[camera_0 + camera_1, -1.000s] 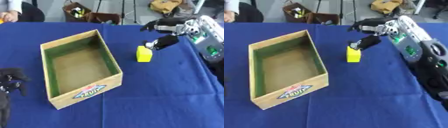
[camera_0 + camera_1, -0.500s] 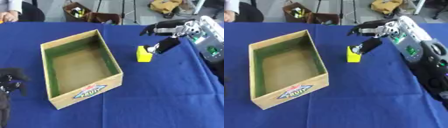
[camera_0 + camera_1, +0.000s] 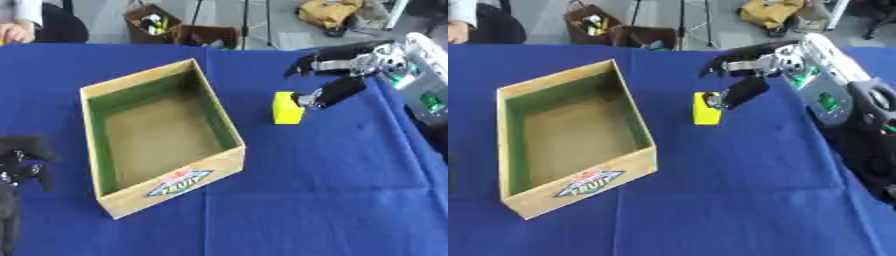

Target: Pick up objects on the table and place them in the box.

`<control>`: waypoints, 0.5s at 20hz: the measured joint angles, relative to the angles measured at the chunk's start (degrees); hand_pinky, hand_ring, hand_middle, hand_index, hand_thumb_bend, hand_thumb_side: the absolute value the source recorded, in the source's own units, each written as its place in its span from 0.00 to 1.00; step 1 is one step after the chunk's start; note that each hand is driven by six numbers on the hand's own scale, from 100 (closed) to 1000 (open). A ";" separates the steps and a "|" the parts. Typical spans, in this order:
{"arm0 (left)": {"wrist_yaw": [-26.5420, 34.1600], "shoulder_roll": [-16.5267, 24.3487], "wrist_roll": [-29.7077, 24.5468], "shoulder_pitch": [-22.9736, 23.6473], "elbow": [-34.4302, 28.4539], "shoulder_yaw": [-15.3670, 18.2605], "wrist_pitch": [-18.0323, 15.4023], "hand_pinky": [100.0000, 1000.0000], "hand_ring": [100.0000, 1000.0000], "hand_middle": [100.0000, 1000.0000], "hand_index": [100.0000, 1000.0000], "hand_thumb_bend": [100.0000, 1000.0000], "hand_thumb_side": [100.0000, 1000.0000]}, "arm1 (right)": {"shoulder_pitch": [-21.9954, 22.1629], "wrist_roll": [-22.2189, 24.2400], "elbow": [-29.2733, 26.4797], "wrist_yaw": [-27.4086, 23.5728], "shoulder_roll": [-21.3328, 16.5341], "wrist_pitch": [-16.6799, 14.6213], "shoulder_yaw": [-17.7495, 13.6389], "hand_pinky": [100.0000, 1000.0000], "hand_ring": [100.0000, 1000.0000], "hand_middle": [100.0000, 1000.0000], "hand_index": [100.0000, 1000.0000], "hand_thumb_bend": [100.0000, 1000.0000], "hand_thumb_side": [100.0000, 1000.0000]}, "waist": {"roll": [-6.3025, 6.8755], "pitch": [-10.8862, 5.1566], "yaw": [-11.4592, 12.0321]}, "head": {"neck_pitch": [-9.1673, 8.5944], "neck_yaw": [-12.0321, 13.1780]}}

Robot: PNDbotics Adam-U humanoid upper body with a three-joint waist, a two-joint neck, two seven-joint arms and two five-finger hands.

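Since a second ago the right hand [image 3: 350, 67] has stayed open: its upper fingers [image 3: 302, 64] reach out level above the small yellow block, while the thumb lies low against the block's right side. The block itself has not shifted; it stands upright on the blue-clothed table [image 3: 332, 200], toward the far right part of it, to the right of the box, with a clear stretch of cloth between them. So the fingers are wide open around the block and have hold of nothing yet. I take this as the set-up for a pinch, with the lift and the carry to the box undone.

Whether the thumb truly touches the block or only sits next to it is hard to tell from here.

Left of the block lies the open wooden box with a green-painted inside and a fruit label on its near end [image 3: 162, 132]; nothing shows inside it. The left hand [image 3: 19, 160] rests idle at the table's near left edge, fingers curled and holding nothing. Beyond the far edge stand a brown crate of small items [image 3: 157, 22] and a yellow bag [image 3: 332, 11] on the floor. Nothing lies between block and box; only the box's right wall has to be cleared on the way over.
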 measured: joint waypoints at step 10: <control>-0.02 0.00 -0.26 -0.03 0.00 -0.18 -0.10 0.15 0.45 0.40 0.58 0.00 0.99 | 0.33 0.10 1.24 0.84 -0.37 -0.75 1.29 0.86 0.92 0.98 1.00 0.00 0.76 | 0.27 0.48 0.02 | -0.43 -0.27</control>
